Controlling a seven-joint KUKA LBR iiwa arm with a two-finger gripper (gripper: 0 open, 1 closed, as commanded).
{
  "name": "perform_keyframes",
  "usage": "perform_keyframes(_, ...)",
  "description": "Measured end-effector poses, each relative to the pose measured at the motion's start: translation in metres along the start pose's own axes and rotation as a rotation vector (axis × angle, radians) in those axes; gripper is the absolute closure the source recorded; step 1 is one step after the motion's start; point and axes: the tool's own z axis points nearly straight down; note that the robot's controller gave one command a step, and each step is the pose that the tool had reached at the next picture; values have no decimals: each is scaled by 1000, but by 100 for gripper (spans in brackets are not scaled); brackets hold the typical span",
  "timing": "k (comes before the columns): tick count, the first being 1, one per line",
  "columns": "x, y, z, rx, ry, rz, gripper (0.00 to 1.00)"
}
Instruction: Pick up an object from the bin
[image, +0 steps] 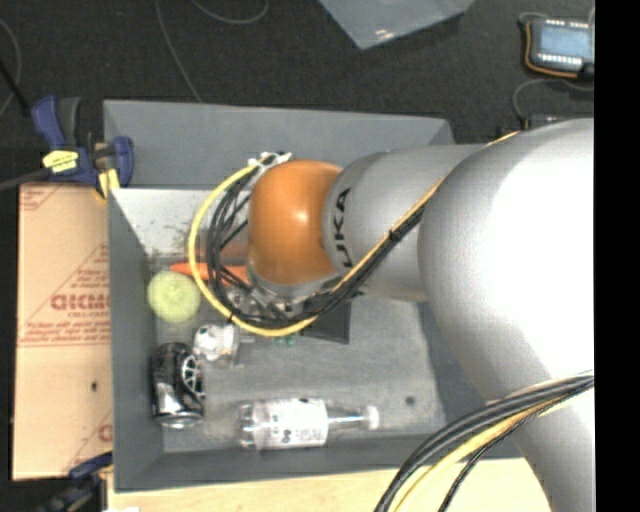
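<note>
Seemingly you are at the reaching step: the orange-capped wrist (290, 225) hangs just right of the tennis ball (173, 297), over an orange thing (195, 269). You cannot tell the jaws' state. Next, settle squarely before closing.

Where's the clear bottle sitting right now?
The clear bottle lies on its side at the lower edge of the bin in the camera view, just right of the dark can.
</note>
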Motion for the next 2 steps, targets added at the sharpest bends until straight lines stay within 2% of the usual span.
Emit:
perform_keyframes(1, -1, 1, -54, 1, 5, -4, 100)
perform_keyframes(2, -14, 10, -44, -5, -19, 0, 100)
